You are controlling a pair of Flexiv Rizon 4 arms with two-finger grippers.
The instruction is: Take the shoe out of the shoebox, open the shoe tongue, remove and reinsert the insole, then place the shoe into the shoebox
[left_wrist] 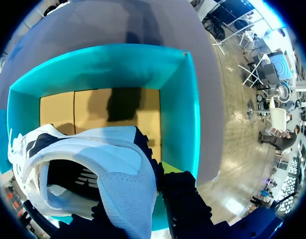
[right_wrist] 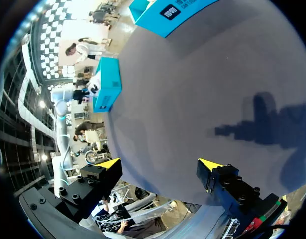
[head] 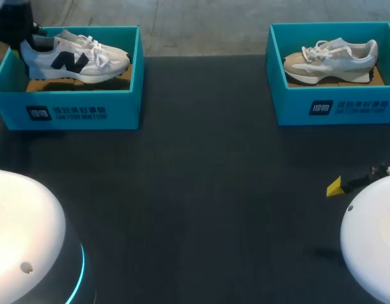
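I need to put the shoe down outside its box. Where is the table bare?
Bare: the wide dark table between the left shoebox and the right shoebox, and all of it in front of them. Crowded: the left shoebox, where the left gripper holds the white shoe.

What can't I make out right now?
Left gripper: head view cuts it at the corner; in the left wrist view the heel of the shoe covers it, so its hold is unclear.
Insole: shoe opening is in shadow, left wrist view.
Right gripper: head view shows one yellow tip only.
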